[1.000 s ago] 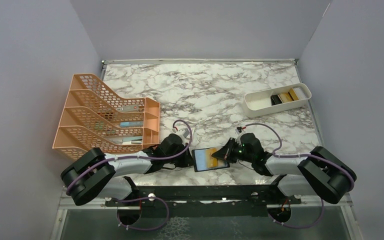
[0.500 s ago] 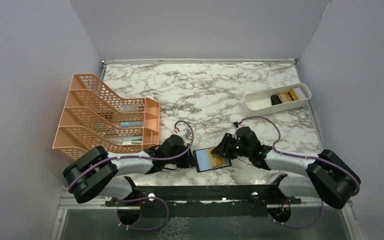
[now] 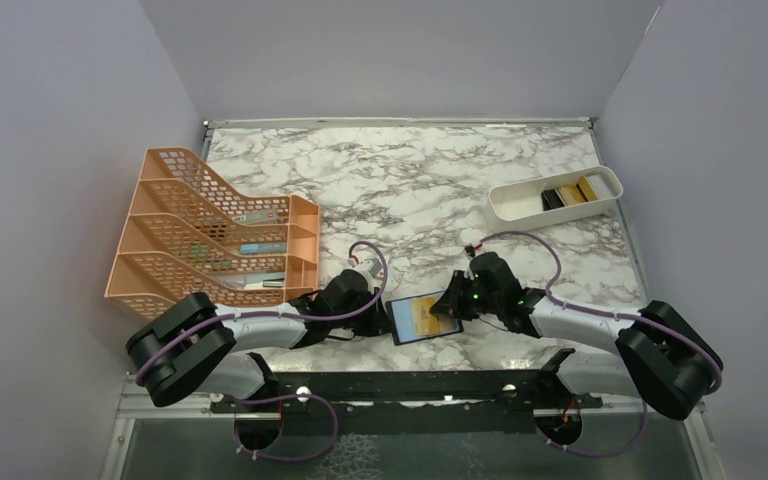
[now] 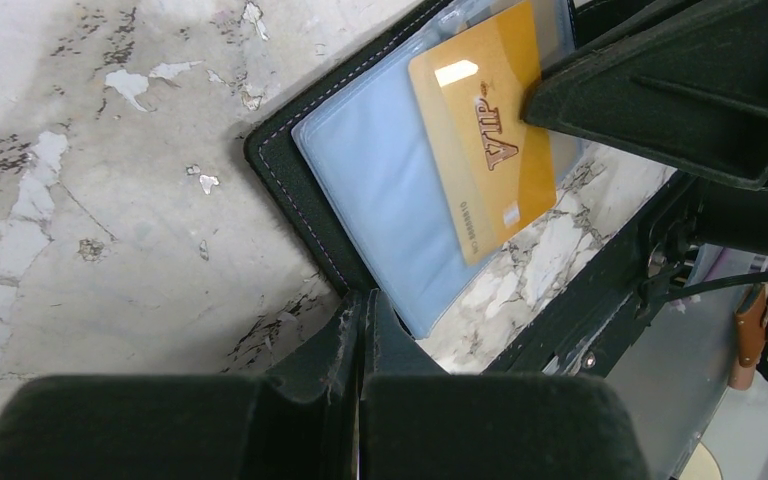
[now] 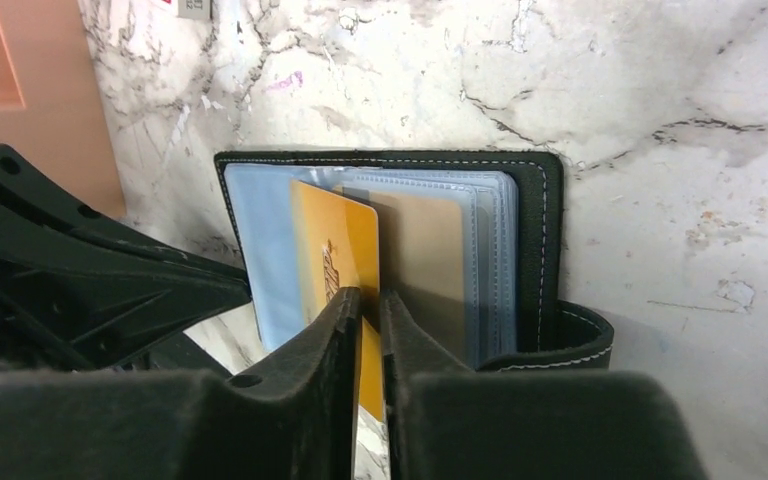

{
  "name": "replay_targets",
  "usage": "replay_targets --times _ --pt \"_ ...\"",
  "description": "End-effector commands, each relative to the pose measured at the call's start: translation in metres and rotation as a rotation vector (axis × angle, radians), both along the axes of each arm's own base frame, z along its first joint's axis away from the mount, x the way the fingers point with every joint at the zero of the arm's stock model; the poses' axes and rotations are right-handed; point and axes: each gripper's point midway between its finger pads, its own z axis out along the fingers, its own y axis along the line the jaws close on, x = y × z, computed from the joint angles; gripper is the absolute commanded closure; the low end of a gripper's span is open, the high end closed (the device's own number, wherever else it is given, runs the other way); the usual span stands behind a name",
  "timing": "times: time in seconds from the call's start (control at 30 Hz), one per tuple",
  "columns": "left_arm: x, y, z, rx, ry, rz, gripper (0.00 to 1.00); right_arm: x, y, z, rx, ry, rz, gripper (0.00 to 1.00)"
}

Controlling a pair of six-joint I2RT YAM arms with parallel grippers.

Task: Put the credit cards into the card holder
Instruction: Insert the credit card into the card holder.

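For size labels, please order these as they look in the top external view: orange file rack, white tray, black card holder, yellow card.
1. orange file rack
2. white tray
3. black card holder
4. yellow card, only partly visible

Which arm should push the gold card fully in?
Right. The right gripper is on the gold VIP card, partly sleeved in the card holder; the left gripper is shut on the holder's edge, steadying it.

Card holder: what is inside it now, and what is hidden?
The card holder holds blue-grey clear sleeves and a gold VIP card, part slid into one sleeve. The right gripper covers the card's near edge; a tan card shows in a sleeve beside the gold one, but whether more cards sit in deeper sleeves cannot be seen.
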Motion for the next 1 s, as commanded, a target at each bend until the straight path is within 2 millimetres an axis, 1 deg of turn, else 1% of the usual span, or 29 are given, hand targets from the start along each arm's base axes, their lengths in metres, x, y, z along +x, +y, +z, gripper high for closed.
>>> replay_targets --times 0.0,0.07,0.37,0.5,0.57,0.67,0.77,0.87,0.97 --pt "-0.018 0.009 -0.015 0.046 0.054 -0.027 1.00 -0.008 -0.002 -0.013 -0.041 0.034 0.038 0.88" --pt "-0.018 0.008 -0.014 0.044 0.052 -0.028 1.00 -0.009 0.001 -0.014 -0.038 0.041 0.051 0.89" --pt "-0.018 0.006 -0.015 0.048 0.052 -0.026 1.00 -0.015 0.013 -0.018 -0.037 0.059 0.122 0.89" --pt "-0.017 0.005 -0.013 0.044 0.047 -0.020 1.00 -0.018 0.018 -0.017 -0.065 0.057 0.152 0.80" --pt "-0.016 0.006 -0.013 0.044 0.046 -0.016 1.00 -0.018 0.013 -0.017 -0.098 0.060 0.145 0.74" --pt "-0.017 0.006 -0.013 0.048 0.048 -0.014 1.00 -0.013 0.005 -0.009 -0.141 0.038 0.118 0.65" --pt "-0.016 0.007 -0.012 0.050 0.043 -0.008 1.00 -0.010 0.002 0.001 -0.148 0.008 0.114 0.63" --pt "-0.015 0.008 -0.012 0.052 0.040 -0.001 0.99 -0.010 0.007 0.007 -0.118 -0.007 0.125 0.63" --pt "-0.014 0.007 -0.011 0.049 0.040 0.000 0.99 -0.011 0.012 0.005 -0.098 0.000 0.140 0.62"
